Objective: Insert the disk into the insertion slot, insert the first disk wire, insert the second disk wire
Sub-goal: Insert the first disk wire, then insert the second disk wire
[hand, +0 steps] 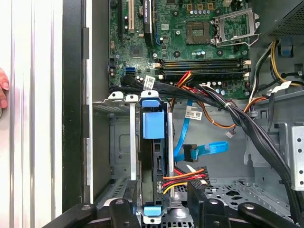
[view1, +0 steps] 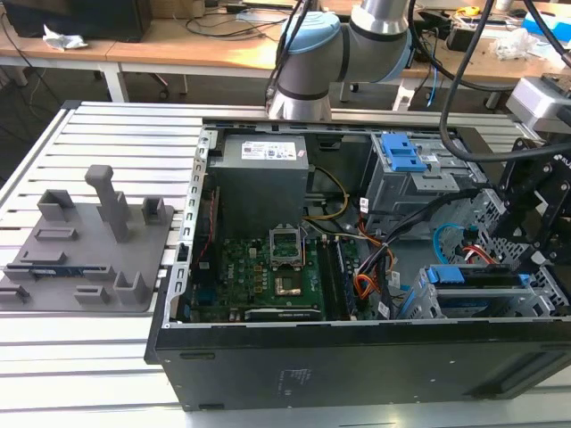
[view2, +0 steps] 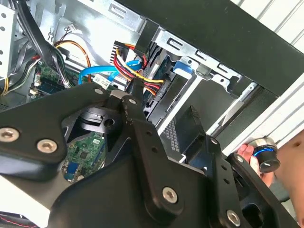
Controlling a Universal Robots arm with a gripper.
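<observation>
- In the first wrist view, the disk (hand: 153, 126) stood on edge inside the slot (hand: 121, 142).
- A red-yellow wire (hand: 183, 176) reached its end; a blue wire (hand: 209, 148) lay beside it.
- The end effector (view2: 165, 100) hung released, just above.

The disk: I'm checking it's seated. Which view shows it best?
The first wrist view: the disk stands edge-on in the insertion slot, blue carrier and coloured wires plain. The exterior view shows it small and distant; the second wrist view catches its blue carrier and wires.
</observation>
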